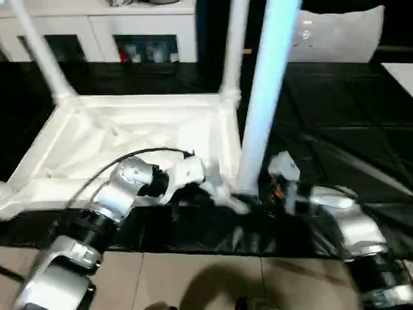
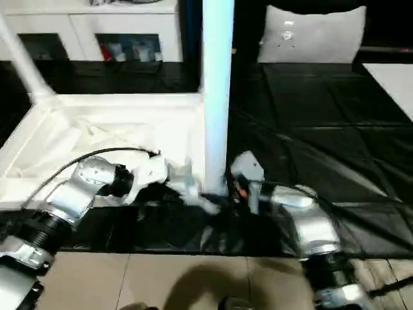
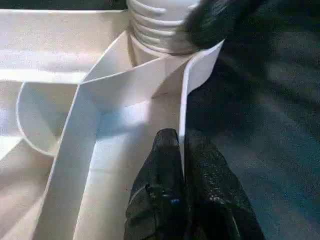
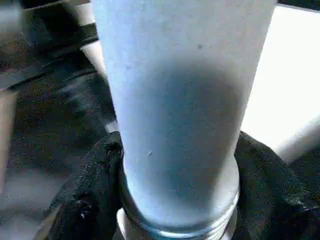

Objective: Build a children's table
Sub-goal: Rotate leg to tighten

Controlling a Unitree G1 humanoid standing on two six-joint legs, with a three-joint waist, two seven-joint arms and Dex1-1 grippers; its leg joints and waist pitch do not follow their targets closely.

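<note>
Three legs stand upright on the overturned table top, which lies ribs-up on a black mat. Two of them rise from the far corner sockets: one far-left leg and one far-right leg. The third leg stands at the near right corner, its threaded collar just at the socket.

The right end effector is closed around this leg low down, black fingers on either side just above the threads. The left end effector pinches the thin side wall of the top near that corner, steadying it.

The plastic looks light, stiff and smooth, so the leg is likely to slip under a loose grip when twisted; the low hold near the collar seems best, since the long shaft would lever about if held high. The thin wall probably flexes, so a gentle clamp there is wiser.

Beyond the mat stand white cabinets; tiled floor lies nearest the robot.
</note>
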